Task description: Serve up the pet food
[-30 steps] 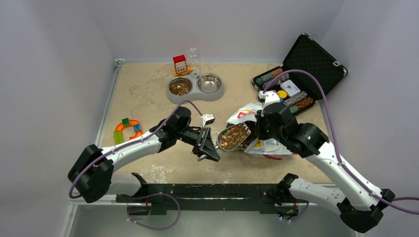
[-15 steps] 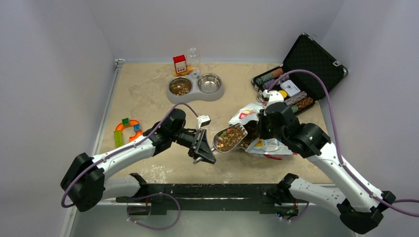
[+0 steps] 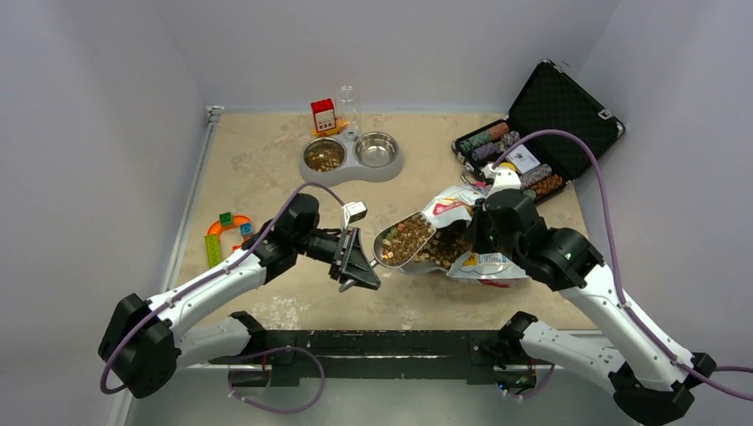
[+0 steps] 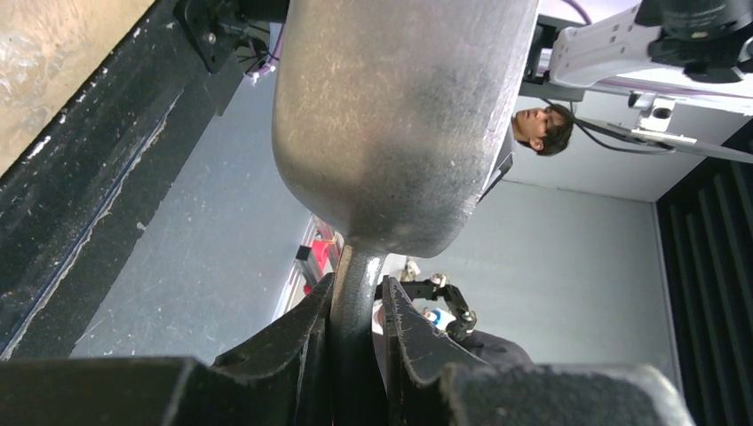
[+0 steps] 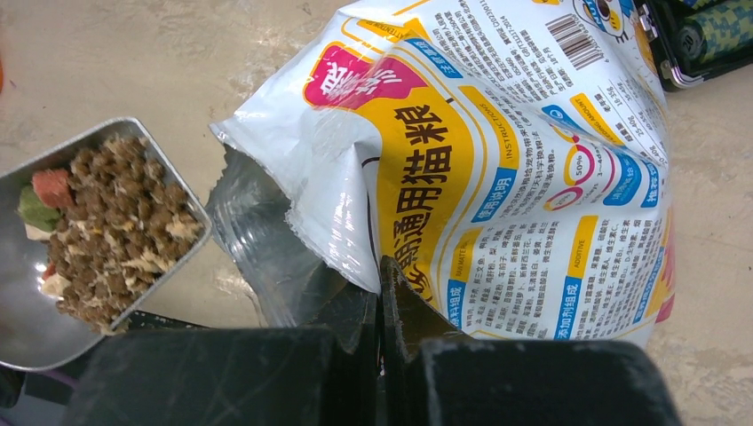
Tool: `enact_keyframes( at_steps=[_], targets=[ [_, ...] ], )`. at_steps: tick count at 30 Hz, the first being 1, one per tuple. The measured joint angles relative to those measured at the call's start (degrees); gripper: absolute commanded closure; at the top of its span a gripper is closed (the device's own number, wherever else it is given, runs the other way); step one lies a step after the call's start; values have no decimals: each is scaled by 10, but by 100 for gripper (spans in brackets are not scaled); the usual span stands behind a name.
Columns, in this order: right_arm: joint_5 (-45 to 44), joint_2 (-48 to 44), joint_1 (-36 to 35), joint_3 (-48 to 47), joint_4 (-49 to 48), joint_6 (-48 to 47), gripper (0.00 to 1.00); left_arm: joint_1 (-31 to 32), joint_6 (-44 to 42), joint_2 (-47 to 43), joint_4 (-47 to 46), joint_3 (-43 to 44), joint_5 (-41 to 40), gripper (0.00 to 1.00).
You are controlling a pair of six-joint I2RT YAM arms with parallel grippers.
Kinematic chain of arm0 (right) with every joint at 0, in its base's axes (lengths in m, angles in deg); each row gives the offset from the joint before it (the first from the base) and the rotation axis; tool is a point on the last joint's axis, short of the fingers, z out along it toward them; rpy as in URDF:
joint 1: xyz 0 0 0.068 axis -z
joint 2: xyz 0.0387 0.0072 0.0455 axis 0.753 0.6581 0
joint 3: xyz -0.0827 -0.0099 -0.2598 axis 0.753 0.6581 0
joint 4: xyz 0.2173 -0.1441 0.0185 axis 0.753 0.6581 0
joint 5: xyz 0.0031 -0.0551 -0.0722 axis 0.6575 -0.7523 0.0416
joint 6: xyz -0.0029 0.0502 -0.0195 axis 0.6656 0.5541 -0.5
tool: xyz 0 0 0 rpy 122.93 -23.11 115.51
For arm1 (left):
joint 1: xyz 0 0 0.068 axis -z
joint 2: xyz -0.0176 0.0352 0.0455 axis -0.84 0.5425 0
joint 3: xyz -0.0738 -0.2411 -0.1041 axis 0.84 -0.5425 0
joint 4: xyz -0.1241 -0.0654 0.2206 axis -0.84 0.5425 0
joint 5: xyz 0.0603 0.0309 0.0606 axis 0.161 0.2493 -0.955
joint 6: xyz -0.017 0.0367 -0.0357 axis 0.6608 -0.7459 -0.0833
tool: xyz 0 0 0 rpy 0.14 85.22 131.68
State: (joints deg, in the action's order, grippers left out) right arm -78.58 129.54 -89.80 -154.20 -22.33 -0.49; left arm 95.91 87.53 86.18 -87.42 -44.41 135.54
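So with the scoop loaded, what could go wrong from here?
The silver metal scoop is heaped with brown kibble pet food, and the left end effector pinches only its thin handle; a twist could spill it before the grey double bowl.
The white-and-yellow printed bag lies with its mouth open, pinched at the edge by the right end effector; tugging it could scatter kibble.

We find a robotics lab: plain grey walls [image 3: 400,44] box in the bench [image 3: 266,169], and purple cables [image 3: 550,132] trail from two bolted arms [image 3: 222,275].
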Motion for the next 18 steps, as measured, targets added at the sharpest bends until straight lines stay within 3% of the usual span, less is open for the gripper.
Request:
enact_keyframes(
  at_steps=[9,18],
  targets=[
    [0,-19,1,6,10,6,100,-71,18,27,0,38,23,100],
    [1,-14,1,6,11,6,100,-143,52,156,-25,163,30,100]
  ],
)
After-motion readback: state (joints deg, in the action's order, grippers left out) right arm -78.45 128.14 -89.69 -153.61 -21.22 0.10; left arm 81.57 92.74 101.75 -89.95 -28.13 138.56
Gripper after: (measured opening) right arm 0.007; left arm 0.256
